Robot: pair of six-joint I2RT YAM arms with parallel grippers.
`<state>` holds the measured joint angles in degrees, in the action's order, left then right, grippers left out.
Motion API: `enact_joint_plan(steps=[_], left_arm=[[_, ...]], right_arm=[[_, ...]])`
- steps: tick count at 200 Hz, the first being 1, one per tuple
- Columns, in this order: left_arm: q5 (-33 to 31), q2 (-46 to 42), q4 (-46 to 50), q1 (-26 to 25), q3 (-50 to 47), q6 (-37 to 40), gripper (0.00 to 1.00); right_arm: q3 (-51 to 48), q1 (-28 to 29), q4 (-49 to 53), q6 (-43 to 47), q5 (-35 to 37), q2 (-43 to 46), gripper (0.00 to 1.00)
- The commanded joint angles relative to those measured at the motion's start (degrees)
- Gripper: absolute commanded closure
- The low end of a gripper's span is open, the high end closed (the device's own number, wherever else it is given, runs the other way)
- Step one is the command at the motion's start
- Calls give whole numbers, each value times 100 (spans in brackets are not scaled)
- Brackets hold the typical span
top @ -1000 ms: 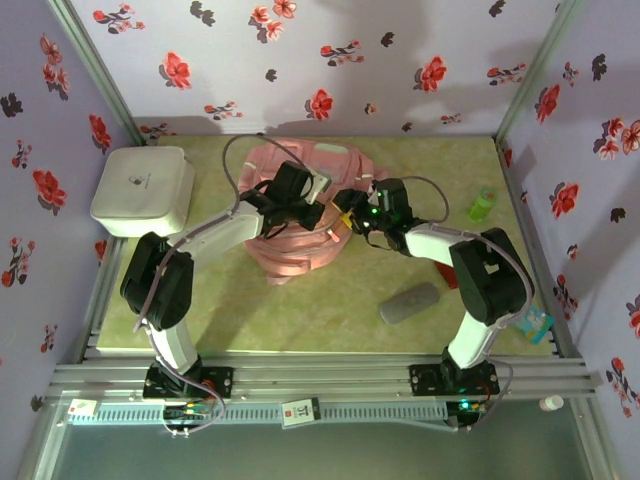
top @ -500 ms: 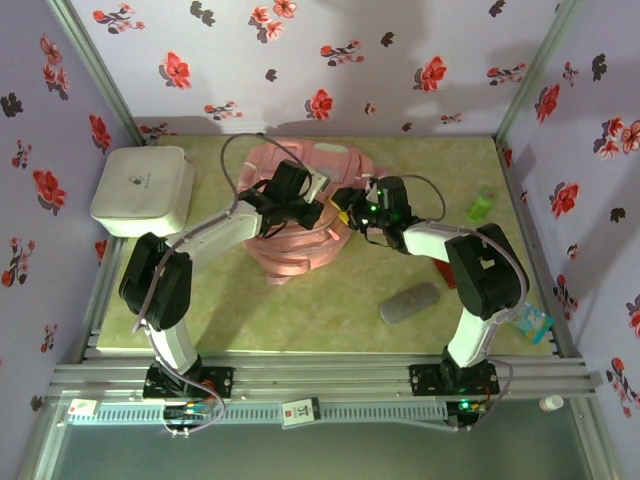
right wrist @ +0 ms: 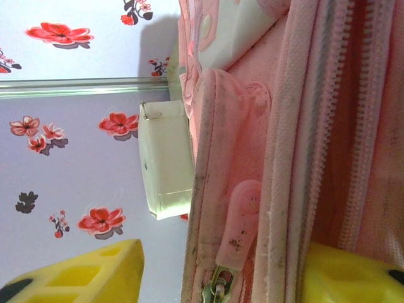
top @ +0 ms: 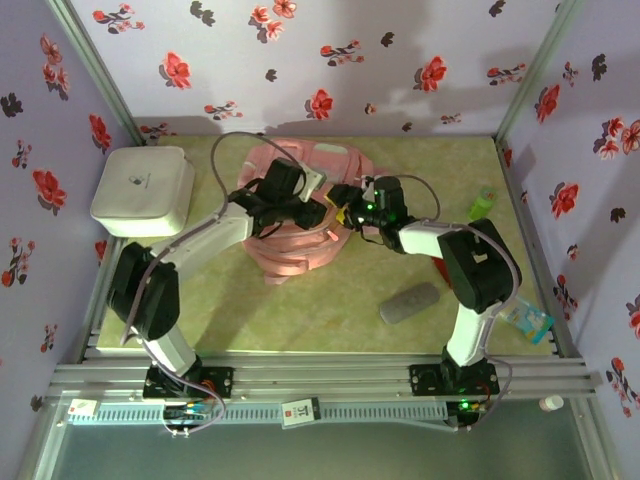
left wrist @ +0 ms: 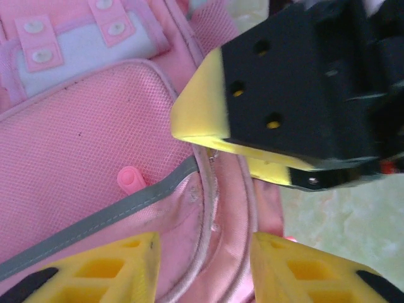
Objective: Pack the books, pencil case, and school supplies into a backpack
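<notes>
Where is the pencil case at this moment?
In the top view, the pencil case lies on the bare table, right of centre, apart from the backpack and nearer the arms' bases.

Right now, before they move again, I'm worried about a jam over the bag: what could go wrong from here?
1. The left tool and the right tool hang very close together over the backpack; a further move may knock them together.
2. The zipper pull sits inside the open right tool, beside loose fabric, so closing might pinch fabric instead of the pull.
</notes>
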<state>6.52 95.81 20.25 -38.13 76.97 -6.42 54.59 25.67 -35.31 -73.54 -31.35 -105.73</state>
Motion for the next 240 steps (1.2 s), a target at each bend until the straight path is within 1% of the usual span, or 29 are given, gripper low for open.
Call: enact_joint_plan(steps=[1, 13, 50, 75, 108, 116, 129, 149, 163, 178, 216, 240], left_arm=[[54, -418, 364, -32, -91, -579, 51], [43, -501, 473, -69, -166, -1067, 47], [42, -521, 542, -323, -480, -2409, 46], [55, -379, 461, -547, -575, -3009, 48], [6, -132, 194, -702, -630, -3479, 52], [-60, -75, 151, -706, -643, -3615, 55], [-202, 4, -28, -714, -736, -3852, 63], [-505, 117, -326, -731, -871, -4160, 72], [-727, 195, -426, -752, -869, -4257, 75], [-873, 257, -514, -768, -852, -4289, 75], [-993, 374, -631, -766, -802, -4376, 66], [-1135, 473, -541, -766, -698, -4412, 65]], right_arm=[[335, 120, -40, 18, -81, -103, 48], [414, 153, 34, 40, -83, -145, 53], [593, 232, 425, 288, 15, -128, 70], [676, 280, 631, 453, 59, -75, 77], [718, 329, 694, 526, 68, -45, 78], [716, 340, 692, 525, 68, -37, 78], [713, 351, 683, 534, 71, -34, 78], [705, 360, 684, 535, 92, -25, 78], [703, 368, 679, 535, 86, -14, 78], [693, 368, 683, 539, 86, -8, 78], [676, 377, 674, 542, 94, 15, 78], [667, 395, 666, 545, 86, 1, 78]])
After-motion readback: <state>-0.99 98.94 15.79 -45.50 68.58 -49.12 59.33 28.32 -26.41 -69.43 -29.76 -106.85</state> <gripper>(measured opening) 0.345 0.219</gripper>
